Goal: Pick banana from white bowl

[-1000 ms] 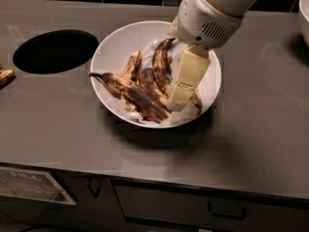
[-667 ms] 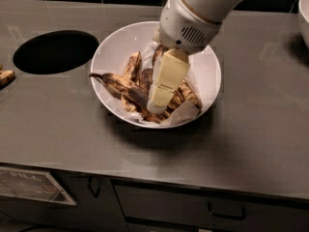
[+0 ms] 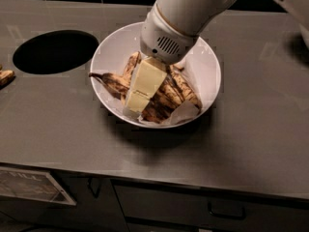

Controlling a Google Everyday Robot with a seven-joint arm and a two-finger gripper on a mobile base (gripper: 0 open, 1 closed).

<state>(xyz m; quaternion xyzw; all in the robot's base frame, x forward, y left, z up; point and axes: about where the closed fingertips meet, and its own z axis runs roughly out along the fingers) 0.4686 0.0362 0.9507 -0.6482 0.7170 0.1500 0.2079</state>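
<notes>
Banana (image 3: 114,81), the long black-brown one with a thin dark stem, lies in the white bowl (image 3: 210,67). Its stem pokes out toward the bowl's left rim, and its body runs rightward until it passes out of sight beneath the gripper (image 3: 136,102). The bowl sits on the grey counter (image 3: 251,129), roughly midway between the left and right edges and somewhat nearer the back edge than the front. Crumpled white paper (image 3: 187,112) lines it and shows most plainly at the front right of the rim. Other spotted bananas (image 3: 182,88) are heaped in the bowl to the right of the gripper, and another (image 3: 131,65) leans just behind the task banana. The arm's white wrist housing (image 3: 166,41) reaches in from the back right corner and hangs over the middle of the bowl. Below it the cream-coloured gripper slants down and to the left toward the pile, its tip still above the fruit and the banana's body. How far it is spread, and whether it has hold of anything, I cannot tell. A dark round hole (image 3: 55,51) is cut into the counter near the left edge, right next to the bowl, and a piece of another banana (image 3: 5,76) lies at the left edge itself. A drawer handle (image 3: 227,210) shows below the front edge.
</notes>
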